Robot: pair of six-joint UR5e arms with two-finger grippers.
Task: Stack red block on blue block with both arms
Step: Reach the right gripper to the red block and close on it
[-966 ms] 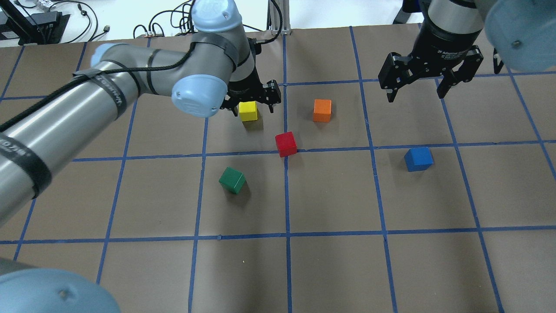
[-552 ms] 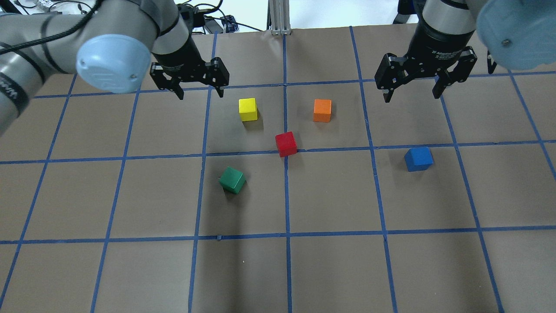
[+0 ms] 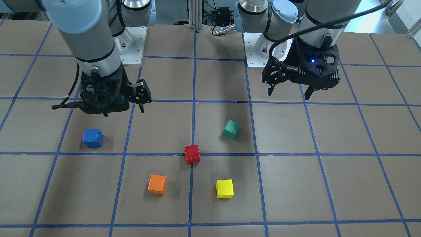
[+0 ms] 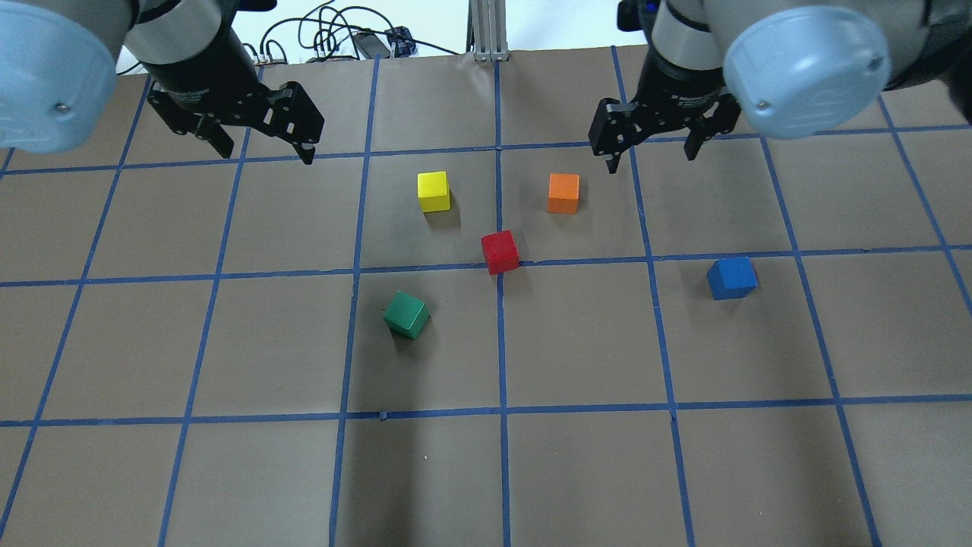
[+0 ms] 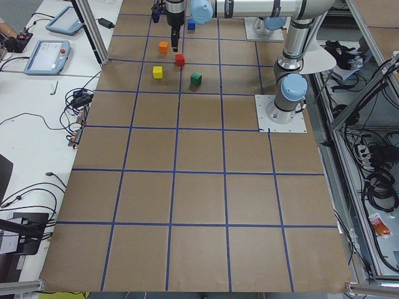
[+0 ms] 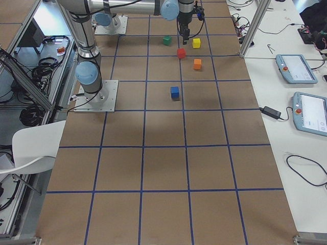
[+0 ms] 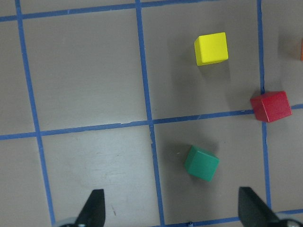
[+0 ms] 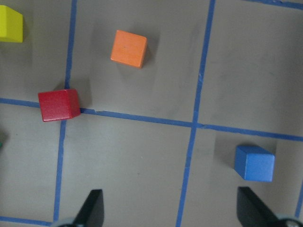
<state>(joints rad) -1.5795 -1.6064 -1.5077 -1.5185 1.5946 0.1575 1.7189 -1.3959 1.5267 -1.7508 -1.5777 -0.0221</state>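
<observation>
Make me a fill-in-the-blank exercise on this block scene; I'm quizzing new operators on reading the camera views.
The red block sits by a crossing of ____ tape lines.
The left gripper and the right gripper are both ____ and hold nothing.
The blue block lies on the ____ arm's side, with nothing on top of it.
Missing words: blue; open; right.
</observation>
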